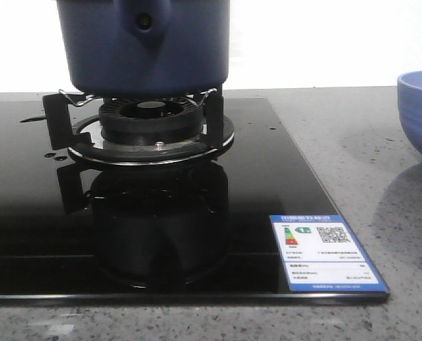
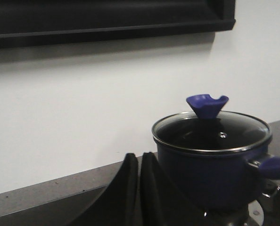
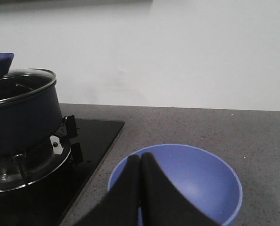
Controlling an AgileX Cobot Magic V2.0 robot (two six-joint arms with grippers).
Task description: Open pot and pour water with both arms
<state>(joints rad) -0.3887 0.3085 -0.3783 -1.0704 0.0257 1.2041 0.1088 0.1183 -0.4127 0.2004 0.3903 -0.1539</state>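
I find the pot (image 1: 143, 46) seated on the burner grate (image 1: 143, 117) of the black glass cooktop (image 1: 268, 185), its glass lid (image 2: 211, 133) on. The left gripper (image 2: 139, 188) is clenched on nothing, near the pot but apart from it. The right gripper (image 3: 140, 188) is likewise closed and empty, hanging above the periwinkle bowl (image 3: 210, 181), which stands on the grey counter (image 3: 201, 125) beside the cooktop.

Handling, in my judgement: the pot is rigid and, if filled, heavy, so I would grip its blue side handle (image 2: 275, 165) squarely. The lid is fragile and its rim likely slippery, so I would take it by the flared blue knob (image 2: 206, 104).

Limits: the front view cuts off the pot's upper part. I cannot confirm any water inside, because the lid shows dark. The handle's end runs out of the left wrist view.
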